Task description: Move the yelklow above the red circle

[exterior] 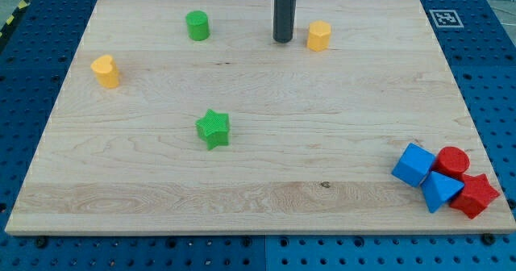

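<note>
A yellow hexagon block (319,35) sits near the view's top, right of centre. My tip (283,39) rests on the board just left of it, a small gap apart. A second yellow block (106,71), heart-like in shape, sits at the view's left. The red circle (452,161) sits at the view's lower right, in a cluster with other blocks, far from my tip.
A green cylinder (197,25) sits at the top left and a green star (214,129) left of centre. Beside the red circle lie a blue cube (414,164), a blue triangle (439,190) and a red star (476,195), close to the wooden board's right edge (468,102).
</note>
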Robot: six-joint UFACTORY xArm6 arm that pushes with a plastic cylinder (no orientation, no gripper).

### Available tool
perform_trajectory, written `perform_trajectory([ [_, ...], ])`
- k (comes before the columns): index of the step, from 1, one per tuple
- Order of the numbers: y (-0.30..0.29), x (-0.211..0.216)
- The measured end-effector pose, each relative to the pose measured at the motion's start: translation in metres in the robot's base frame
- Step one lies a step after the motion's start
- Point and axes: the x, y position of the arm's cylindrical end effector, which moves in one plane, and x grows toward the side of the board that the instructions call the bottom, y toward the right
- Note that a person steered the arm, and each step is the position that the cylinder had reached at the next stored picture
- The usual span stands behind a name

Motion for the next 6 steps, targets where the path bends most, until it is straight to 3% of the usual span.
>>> perform_trajectory([
  [3, 0.029, -0.029],
  [6, 0.078, 0.000],
])
